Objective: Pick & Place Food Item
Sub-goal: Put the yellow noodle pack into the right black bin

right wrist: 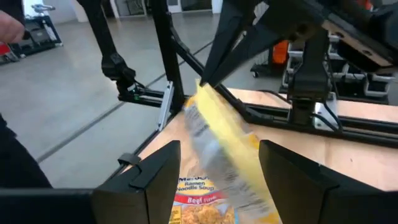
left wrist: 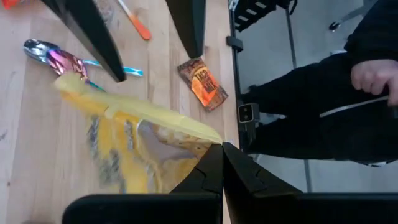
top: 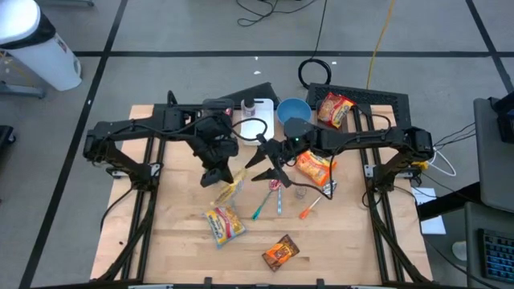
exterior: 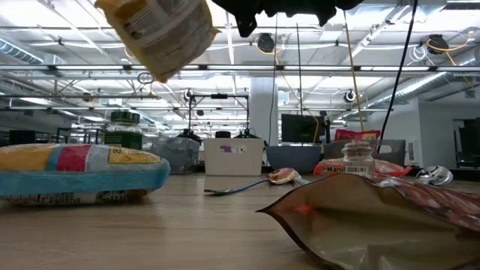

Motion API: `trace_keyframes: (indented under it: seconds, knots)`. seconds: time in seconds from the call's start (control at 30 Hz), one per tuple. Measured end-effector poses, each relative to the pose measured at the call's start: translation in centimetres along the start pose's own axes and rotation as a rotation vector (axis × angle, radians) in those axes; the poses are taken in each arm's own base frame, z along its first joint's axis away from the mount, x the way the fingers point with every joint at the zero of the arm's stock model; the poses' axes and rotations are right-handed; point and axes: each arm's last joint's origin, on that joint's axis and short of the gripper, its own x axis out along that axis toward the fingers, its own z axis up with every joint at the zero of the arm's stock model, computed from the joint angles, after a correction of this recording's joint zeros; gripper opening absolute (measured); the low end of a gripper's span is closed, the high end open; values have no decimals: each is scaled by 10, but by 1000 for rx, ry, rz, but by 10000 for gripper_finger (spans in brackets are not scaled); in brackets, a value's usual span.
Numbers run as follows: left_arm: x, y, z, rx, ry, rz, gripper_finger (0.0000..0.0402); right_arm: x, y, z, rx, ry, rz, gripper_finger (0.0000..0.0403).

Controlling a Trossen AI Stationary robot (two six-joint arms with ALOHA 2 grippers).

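A robotics lab or workshop in a big open industrial hall: the wooden table (top: pixel 185 249) stands on a grey concrete floor (top: pixel 177 24) marked with dark lines, cables (top: pixel 317 71) trail off toward twelve o'clock, and exposed ceiling trusses (exterior: pixel 97 71), strip lights and a monitor (exterior: pixel 300 127) fill the background.

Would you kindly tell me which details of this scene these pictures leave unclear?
- Yellow plastic noodle packet: its print is motion-blurred in both wrist views, cut off by the top edge in the low view.
- Left gripper: hidden above the low view's frame.
- Small clear glass jar: label too small to read.
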Motion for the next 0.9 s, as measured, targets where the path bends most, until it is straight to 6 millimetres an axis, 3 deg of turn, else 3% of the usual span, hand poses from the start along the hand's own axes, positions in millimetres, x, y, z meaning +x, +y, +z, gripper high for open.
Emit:
trace_keyframes:
  seconds: [0.53,0.9]
  knots:
    - [3,1,3,12,-18,5,0,8,3,-6,0,22,-8,210]
    - [2,1,4,22,-21,2,0,11,7,-6,-4,26,0,186]
